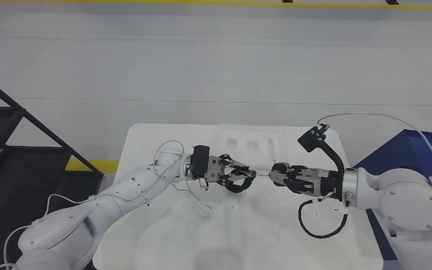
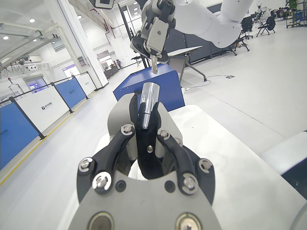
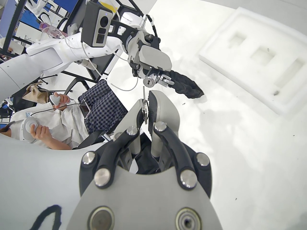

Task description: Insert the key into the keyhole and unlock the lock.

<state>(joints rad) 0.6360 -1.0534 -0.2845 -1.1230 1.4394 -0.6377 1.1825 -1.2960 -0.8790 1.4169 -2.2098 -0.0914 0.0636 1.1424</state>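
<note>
Fingers of left gripper [image 1: 244, 179] & right gripper [image 1: 273, 172] almost meet, ctr of top view, over white surface [image 1: 223, 233]. Left wrist view: left fingers [image 2: 132, 113] squeeze shiny lock [image 2: 147, 101], ctr; key [image 2: 154, 66] above it, not touching. Right wrist view: right fingers [image 3: 165, 113] pinch key [image 3: 144, 92], ctr; lock [image 3: 149, 82] just above, keyhole showing.

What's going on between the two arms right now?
The left gripper is shut on the chrome lock, holding it above the table. The right gripper is shut on the key and points its blade at the lock's keyhole end. The tip sits just short of the keyhole, so the key is not yet inserted.
</note>
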